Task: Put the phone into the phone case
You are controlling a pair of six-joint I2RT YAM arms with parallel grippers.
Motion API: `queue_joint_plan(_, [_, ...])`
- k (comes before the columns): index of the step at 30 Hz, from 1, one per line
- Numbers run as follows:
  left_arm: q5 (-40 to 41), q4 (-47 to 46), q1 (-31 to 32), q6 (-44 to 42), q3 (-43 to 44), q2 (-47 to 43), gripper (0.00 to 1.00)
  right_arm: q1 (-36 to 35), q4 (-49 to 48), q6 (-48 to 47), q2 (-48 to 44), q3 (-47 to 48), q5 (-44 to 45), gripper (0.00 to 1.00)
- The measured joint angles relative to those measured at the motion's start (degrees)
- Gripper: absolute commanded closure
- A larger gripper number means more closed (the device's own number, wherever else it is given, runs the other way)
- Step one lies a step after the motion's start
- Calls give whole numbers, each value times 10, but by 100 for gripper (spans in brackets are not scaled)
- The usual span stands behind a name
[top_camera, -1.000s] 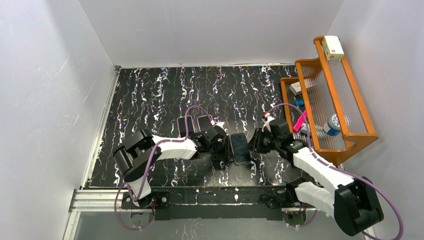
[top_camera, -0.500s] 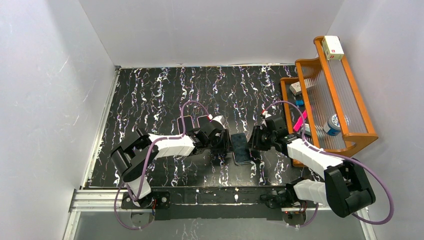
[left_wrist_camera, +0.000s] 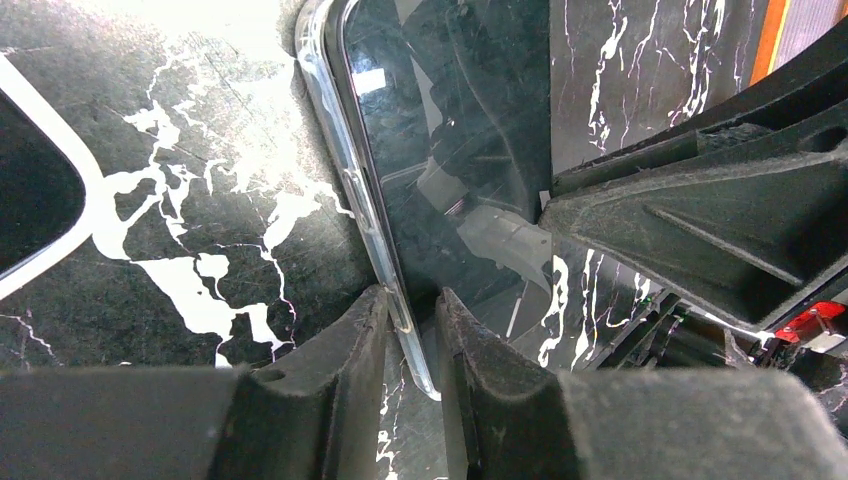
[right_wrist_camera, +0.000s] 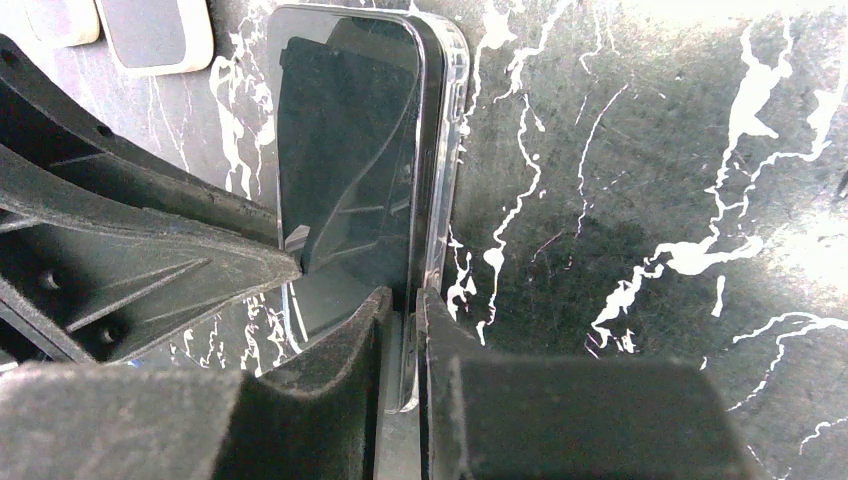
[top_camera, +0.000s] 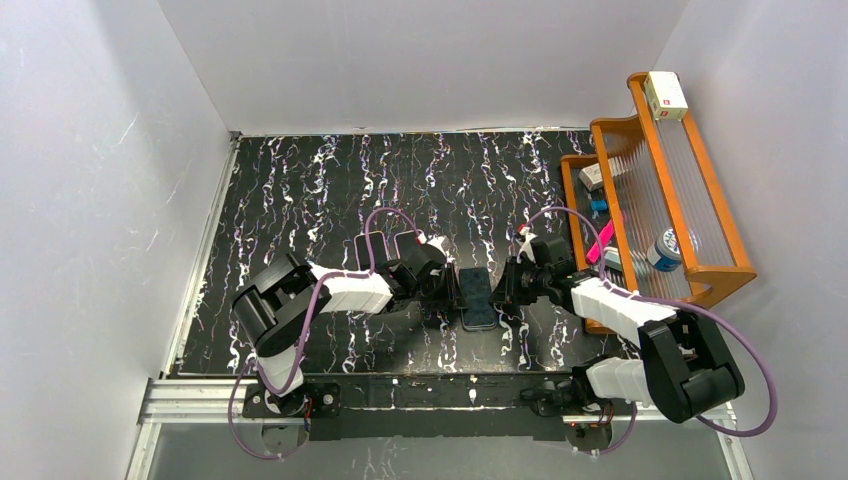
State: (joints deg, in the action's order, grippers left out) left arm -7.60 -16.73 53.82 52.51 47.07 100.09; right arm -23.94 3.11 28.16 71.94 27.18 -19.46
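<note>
- The white-and-black left arm (top_camera: 345,292) wears smooth white plastic shells over its long links; the white-and-black right arm (top_camera: 620,310) is built the same.
- Bulky black joint housings (top_camera: 268,308), rounded and matte, separate the white links on both arms.
- A thin purple cable (top_camera: 385,211) runs outside the shells of each arm in loose loops.
- A small red connector (top_camera: 522,231) with a white tip sits at the wrist end of the cabling.
- The left jaws are two black fingers (left_wrist_camera: 320,400) of grainy matte plastic with rounded tips.
- The right jaws have matching black fingers (right_wrist_camera: 330,400).
- Raised triangular ribs (left_wrist_camera: 720,210) are moulded into the fingers' outer faces.
</note>
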Motion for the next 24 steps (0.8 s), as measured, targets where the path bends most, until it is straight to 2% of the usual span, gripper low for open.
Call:
queue_joint_plan(7, [0, -9, 0, 6, -5, 0, 80, 2, -2, 10, -13, -10, 1, 86])
queue_joint_plan(15, [7, -9, 4, 9, -6, -1, 78, 4, -50, 46, -37, -50, 8, 86])
queue_joint_plan(21, [17, -9, 8, 11, -8, -3, 77, -2, -36, 61, -45, -49, 21, 71])
queue_joint_plan(24, [17, -14, 13, 17, -13, -5, 77, -11, 0, 70, -66, -48, 23, 58])
